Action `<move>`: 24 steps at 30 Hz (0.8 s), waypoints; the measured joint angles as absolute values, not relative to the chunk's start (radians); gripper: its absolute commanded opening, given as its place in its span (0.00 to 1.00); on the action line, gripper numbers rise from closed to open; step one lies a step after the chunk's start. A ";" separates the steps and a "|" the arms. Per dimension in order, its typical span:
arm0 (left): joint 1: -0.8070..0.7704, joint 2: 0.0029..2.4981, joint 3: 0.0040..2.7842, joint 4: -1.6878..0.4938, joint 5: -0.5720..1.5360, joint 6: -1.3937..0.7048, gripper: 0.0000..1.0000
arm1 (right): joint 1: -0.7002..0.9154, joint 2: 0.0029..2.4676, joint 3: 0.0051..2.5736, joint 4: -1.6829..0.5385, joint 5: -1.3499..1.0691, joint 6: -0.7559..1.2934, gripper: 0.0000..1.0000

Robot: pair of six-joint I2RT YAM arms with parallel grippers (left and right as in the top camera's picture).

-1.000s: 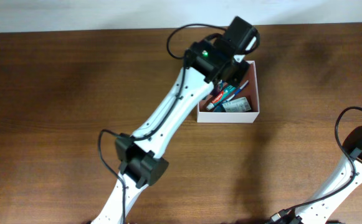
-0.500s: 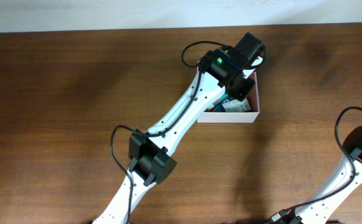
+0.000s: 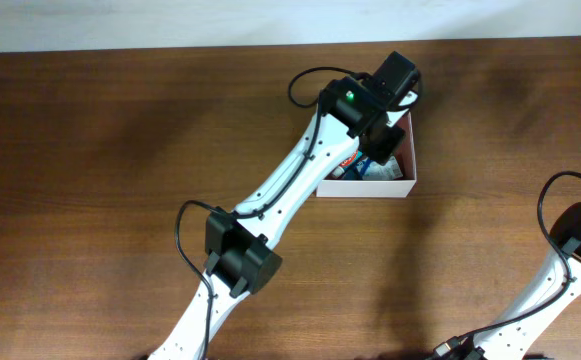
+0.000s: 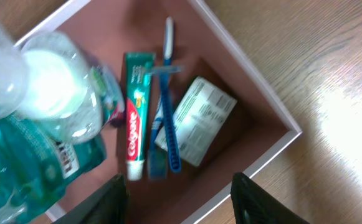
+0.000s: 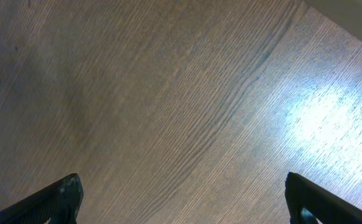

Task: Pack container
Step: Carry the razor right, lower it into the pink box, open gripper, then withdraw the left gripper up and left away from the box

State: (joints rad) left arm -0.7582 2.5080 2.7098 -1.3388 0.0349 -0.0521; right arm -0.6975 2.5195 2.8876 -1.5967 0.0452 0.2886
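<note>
The container [image 3: 370, 189] is a white-walled square box at the table's back, right of centre. My left arm [image 3: 362, 104] reaches over it and hides most of its inside from overhead. In the left wrist view my left gripper [image 4: 179, 200] hangs above the container's near wall [image 4: 265, 157], open, with nothing between its fingers. On the pinkish floor lie a toothpaste tube [image 4: 134, 118], a blue toothbrush [image 4: 170, 124] and a green-and-white carton [image 4: 198, 118]. A teal mouthwash bottle [image 4: 34, 146] with a clear cap fills the left side, close to the camera. My right gripper [image 5: 182, 194] is open over bare wood.
The right arm [image 3: 578, 245] stands at the table's right edge, well away from the container. A pale wall runs along the table's back edge [image 3: 170, 45]. The left arm's cable loops near its base [image 3: 185, 225].
My left arm has moved down over the container, covering more of it. Its gripper has opened.
</note>
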 measured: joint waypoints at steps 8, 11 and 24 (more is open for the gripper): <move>-0.714 2.505 2.710 -1.375 0.035 -0.040 0.99 | -0.698 2.520 2.888 -1.597 0.045 0.289 0.99; -0.702 2.481 2.710 -1.375 0.031 -0.025 0.99 | -0.698 2.520 2.888 -1.597 0.046 0.289 0.99; -0.535 2.167 2.721 -1.419 -0.080 -0.002 0.99 | -0.698 2.519 2.888 -1.597 0.046 0.288 0.99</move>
